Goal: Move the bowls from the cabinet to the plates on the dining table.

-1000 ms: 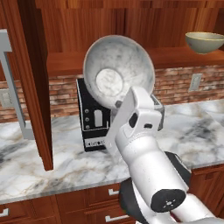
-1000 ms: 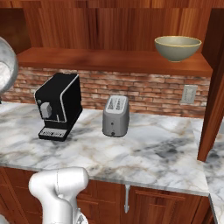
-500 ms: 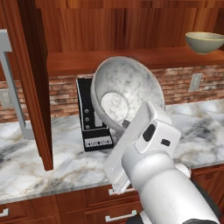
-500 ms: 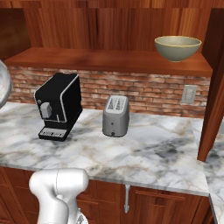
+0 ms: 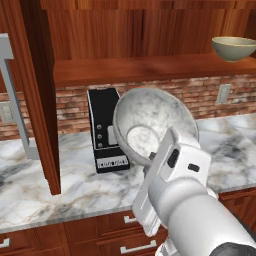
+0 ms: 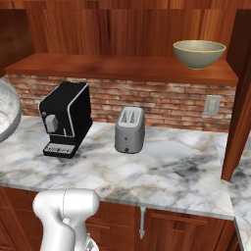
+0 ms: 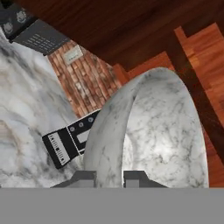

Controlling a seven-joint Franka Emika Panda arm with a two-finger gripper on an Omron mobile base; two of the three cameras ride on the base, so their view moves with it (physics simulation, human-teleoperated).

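My gripper (image 7: 109, 177) is shut on the rim of the pale grey-white speckled bowl (image 5: 152, 127), which tilts on its side above the marble counter, in front of the coffee machine. The bowl's edge also shows at the left border of the right base view (image 6: 7, 116). The tan-beige bowl (image 6: 199, 53) stands upright at the right end of the cabinet shelf (image 6: 112, 66) and is also seen from the left (image 5: 234, 47). The plates and the dining table are out of view.
A black coffee machine (image 6: 65, 119) and a silver toaster (image 6: 130, 129) stand on the marble counter (image 6: 166, 169) under the shelf. An open cabinet door (image 5: 37, 100) with a silver bar handle (image 5: 15, 100) juts out on the left. A wooden cabinet side (image 6: 239, 108) stands on the right.
The hand and the speckled bowl have come down and to the right, away from the shelf and lower in front of the coffee machine. The tan bowl has stayed put.
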